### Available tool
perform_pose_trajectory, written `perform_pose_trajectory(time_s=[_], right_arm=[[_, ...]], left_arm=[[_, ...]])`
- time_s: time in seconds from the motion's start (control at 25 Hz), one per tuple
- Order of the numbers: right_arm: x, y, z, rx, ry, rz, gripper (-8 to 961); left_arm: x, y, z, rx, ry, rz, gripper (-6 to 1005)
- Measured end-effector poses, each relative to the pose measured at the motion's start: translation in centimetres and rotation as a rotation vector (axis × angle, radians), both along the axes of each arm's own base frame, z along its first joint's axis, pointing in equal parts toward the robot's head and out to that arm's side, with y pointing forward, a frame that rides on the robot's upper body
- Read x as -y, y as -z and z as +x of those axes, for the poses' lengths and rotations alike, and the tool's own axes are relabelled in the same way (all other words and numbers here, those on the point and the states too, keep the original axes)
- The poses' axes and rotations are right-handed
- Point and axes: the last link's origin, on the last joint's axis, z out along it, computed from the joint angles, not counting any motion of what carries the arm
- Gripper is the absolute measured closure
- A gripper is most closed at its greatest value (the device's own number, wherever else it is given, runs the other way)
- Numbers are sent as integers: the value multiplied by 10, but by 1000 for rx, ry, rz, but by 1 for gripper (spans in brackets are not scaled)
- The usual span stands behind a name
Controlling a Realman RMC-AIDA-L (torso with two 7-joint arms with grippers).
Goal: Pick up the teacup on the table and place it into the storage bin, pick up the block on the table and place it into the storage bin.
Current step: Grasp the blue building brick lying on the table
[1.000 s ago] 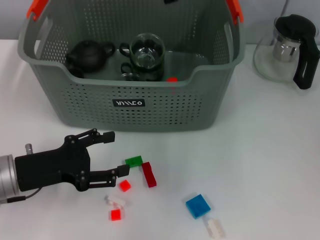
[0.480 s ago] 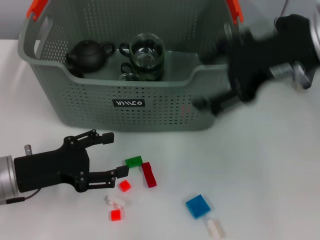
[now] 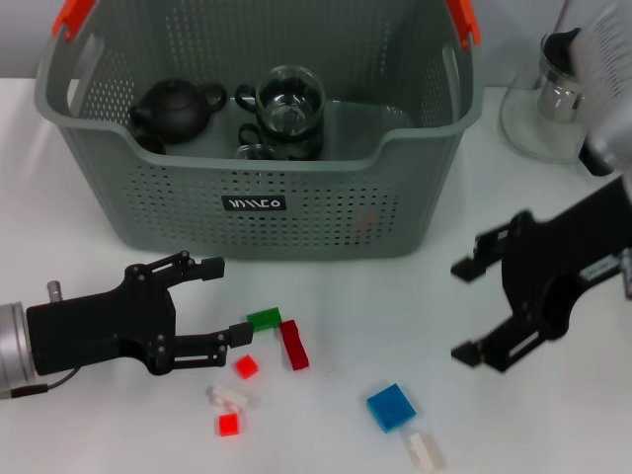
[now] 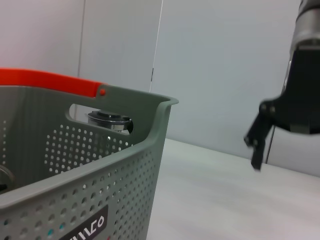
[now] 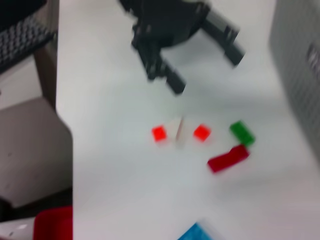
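I take the storage bin (image 3: 257, 128) as my landmark. Inside it sit a dark teapot (image 3: 176, 107) and a glass teacup (image 3: 290, 102). In front of it lie loose blocks: green block (image 3: 264, 319), dark red block (image 3: 293, 345), blue block (image 3: 391, 407). My left gripper (image 3: 219, 301) hovers front-left of it, jaws wide, empty. My right gripper (image 3: 472, 311) hangs front-right, spread and empty. A glass pitcher (image 3: 563, 99) beside the bin is partly hidden.

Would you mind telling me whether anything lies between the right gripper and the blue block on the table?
Nothing visible does. The right gripper hangs open above bare table, and the blue block lies nearer the robot and leftward, with only a white block beyond it.
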Motion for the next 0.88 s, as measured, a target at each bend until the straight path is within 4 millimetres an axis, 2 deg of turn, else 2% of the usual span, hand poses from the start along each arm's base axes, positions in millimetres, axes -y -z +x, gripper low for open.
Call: perform_pose_trajectory(time_s=[0.36, 0.88], right_arm=[[-8, 52, 10, 113, 39, -104, 8], [-10, 101, 6, 206, -102, -138, 8]], left_arm=[[-1, 0, 0, 0, 1, 2, 94], [2, 0, -2, 5, -8, 8, 94]])
